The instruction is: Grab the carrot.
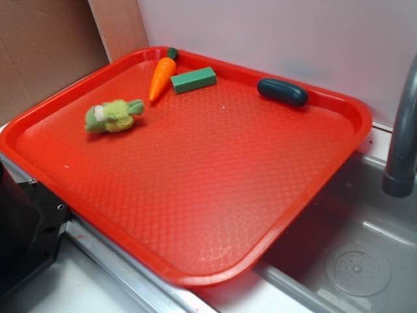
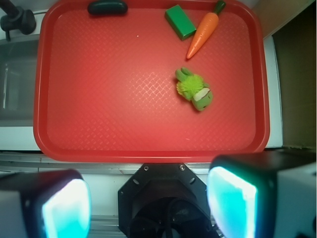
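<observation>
1. The smooth orange toy carrot with a dark green stub top [image 1: 162, 76] lies flat in a far corner of the red plastic tray with a textured floor [image 1: 195, 195], its green top touching or almost touching the tray's raised rim and its pointed tip aimed inward.
2. Just beside the carrot, near its thick end, lies a green rectangular block [image 1: 193, 79]; the two are very close, and whether they touch cannot be told.
3. A fuzzy yellow-green plush toy [image 1: 113, 115] rests on the tray floor near the carrot's tip but apart from it.
4. A dark green, rounded oblong object [image 1: 282, 91] sits against the tray's far rim, well apart from the carrot and the block.
5. The tray rests partly over a grey sink basin [image 1: 365, 254], with a grey faucet pipe [image 1: 402, 130] standing just beside it.
6. In the wrist view the pincer [image 2: 148, 208] shows at the bottom edge, its two light-coloured fingers [image 2: 232, 206] spread wide apart with nothing between them.
7. The pincer hangs outside the near rim of the tray, well apart from the carrot on the opposite side.
</observation>
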You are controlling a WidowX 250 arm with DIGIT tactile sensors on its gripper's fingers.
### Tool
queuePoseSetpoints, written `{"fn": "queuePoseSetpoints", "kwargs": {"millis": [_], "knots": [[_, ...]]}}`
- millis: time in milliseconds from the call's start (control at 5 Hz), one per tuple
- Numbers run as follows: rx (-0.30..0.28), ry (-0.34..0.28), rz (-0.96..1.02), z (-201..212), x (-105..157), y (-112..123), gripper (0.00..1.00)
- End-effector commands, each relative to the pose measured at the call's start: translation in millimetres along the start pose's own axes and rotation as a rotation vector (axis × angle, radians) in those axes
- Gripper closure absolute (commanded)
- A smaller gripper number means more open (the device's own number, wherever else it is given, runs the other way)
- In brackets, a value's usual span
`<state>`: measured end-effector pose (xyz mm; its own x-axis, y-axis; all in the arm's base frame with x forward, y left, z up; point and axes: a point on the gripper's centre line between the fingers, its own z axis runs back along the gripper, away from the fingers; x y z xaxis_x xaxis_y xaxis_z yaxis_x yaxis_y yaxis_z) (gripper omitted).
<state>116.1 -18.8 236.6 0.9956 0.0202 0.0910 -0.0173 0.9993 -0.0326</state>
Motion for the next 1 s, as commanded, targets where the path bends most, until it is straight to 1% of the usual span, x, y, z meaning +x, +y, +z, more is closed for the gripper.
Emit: {"fn": "queuePoseSetpoints", "kwargs": {"millis": [0,200,400,600,800], "knots": [[0.0,0.0,0.0,0,0,0,0.0],[-0.003,-0.024,0.104,-9,13,11,0.0],[0.016,-0.032,0.211,-19,30,27,0.0],[0.03,-0.1,0.386,-37,51,47,0.0],[0.105,-0.175,0.581,-63,71,71,0.0]]}}
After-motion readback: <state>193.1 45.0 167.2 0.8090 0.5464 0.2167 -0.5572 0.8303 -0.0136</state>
